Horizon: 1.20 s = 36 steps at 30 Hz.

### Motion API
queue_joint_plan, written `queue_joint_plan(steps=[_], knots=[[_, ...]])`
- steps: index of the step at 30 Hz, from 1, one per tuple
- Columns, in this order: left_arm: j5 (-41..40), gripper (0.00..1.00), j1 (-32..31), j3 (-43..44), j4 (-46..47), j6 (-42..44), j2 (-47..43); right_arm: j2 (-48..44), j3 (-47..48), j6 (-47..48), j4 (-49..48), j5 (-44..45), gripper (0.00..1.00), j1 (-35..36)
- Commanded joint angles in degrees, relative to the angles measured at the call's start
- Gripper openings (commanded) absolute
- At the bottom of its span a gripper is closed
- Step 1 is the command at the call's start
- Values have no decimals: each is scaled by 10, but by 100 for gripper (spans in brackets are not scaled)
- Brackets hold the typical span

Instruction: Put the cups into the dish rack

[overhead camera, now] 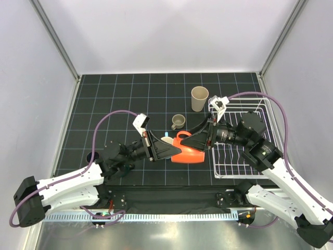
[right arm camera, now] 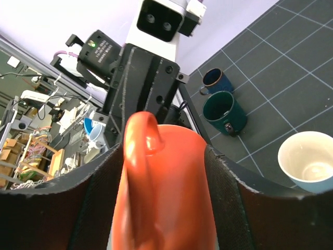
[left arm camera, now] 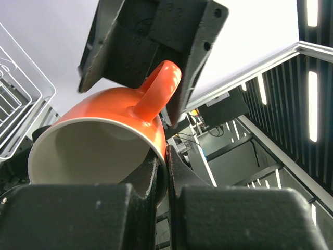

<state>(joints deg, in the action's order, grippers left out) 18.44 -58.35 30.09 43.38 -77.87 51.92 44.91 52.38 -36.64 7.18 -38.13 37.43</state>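
The dish rack (overhead camera: 229,156), white wire with rows of upright prongs, stands on the right of the dark gridded worktop (overhead camera: 119,94), with the right arm lying across it. Just beyond its far left corner the tall beige tumbler (overhead camera: 199,99) stands upright, mouth up. The small taupe handled mug (overhead camera: 178,122) is a little nearer and to its left, also upright.

The orange cup (overhead camera: 190,153) is glossy orange outside and pale cream inside, with a loop handle. It is held up in the air on its side just left of the rack, between the two arms, its mouth turned toward the left arm.

The left end effector (left arm camera: 167,174) is pinched tight on the cup's rim, one finger inside and one outside the wall. The right end effector (right arm camera: 165,177) is partly spread, its fingers (right arm camera: 99,198) hugging the cup's body on both sides with the handle between them; whether they press cannot be told.

Beyond the cup, the right wrist view shows the light blue mug (right arm camera: 307,159) upright with a white inside, and the dark teal white-marked mug (right arm camera: 225,112) and navy cup (right arm camera: 216,80) side by side.
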Motion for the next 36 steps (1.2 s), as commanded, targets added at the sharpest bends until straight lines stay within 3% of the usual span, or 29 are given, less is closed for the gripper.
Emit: queue_joint_plan(steps=[1,3,11,14,18,20,29,32,33,36], knots=[[-15,1,-5,18,103,-5,-5,-3,-5,-4,-38,25,63,8],[-15,0,-5,19,105,-5,-6,-3,-9,-7,-45,31,55,10],[-30,0,-6,12,120,-10,-5,-16,-30,-25,-68,46,47,19],[-32,0,-6,9,124,-11,-6,-15,-31,-26,-69,47,38,20],[-31,0,-6,11,126,-12,-2,-3,-23,-27,-68,35,13,22],[-32,1,-6,11,125,-13,-3,-3,-19,-26,-62,38,6,24],[-43,0,-6,9,125,-22,9,9,1,-9,21,79,4,24],[-61,14,-6,0,120,-26,6,-1,9,-5,55,128,4,25],[-67,27,-6,-8,116,-26,3,-1,19,1,66,139,4,25],[-89,40,-6,-22,95,-23,-9,11,51,10,120,170,4,24]])
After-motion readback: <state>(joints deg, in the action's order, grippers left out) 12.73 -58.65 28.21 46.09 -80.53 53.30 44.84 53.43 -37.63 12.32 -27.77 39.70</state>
